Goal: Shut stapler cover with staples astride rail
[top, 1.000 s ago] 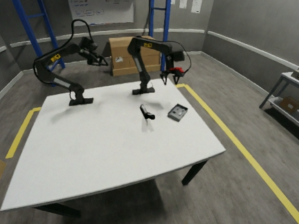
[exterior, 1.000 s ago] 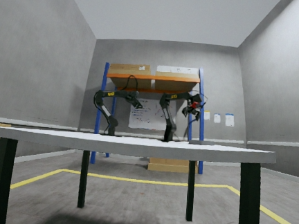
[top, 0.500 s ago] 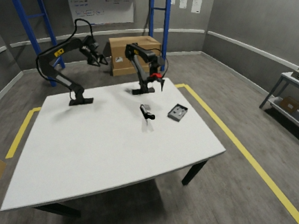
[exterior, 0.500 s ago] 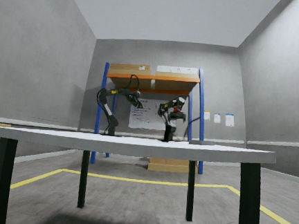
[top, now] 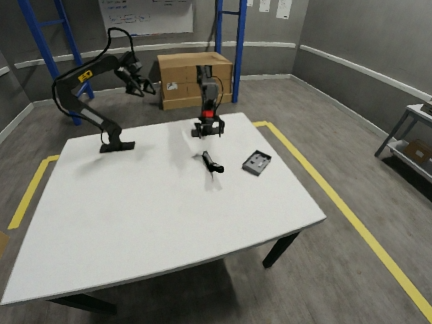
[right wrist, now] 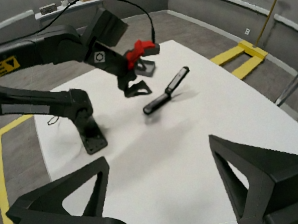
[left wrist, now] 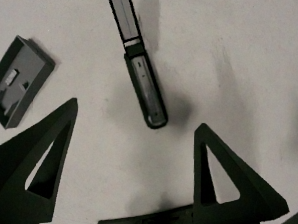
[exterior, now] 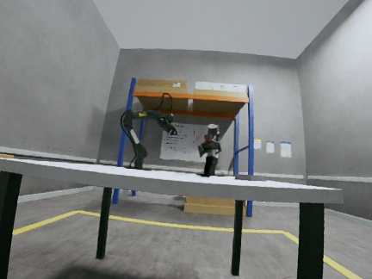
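Observation:
The black stapler (top: 212,163) stands open, one half tilted up, on the white table, right of centre. In the left wrist view its silver rail half (left wrist: 120,3) points away and its black half (left wrist: 148,90) points toward the camera. My left gripper (top: 207,131) hangs open and empty above the table just behind the stapler; its fingers stand wide on both sides of the stapler's near end, above it. A grey tray (top: 257,162) with small pale pieces lies right of the stapler. My right gripper (top: 142,89) is open and empty, high beyond the table's far edge.
Cardboard boxes (top: 195,80) and a blue rack stand behind the table. The right arm's base (top: 116,146) sits at the far left of the table. The right wrist view shows the stapler (right wrist: 166,90) and the left gripper (right wrist: 136,72) from afar.

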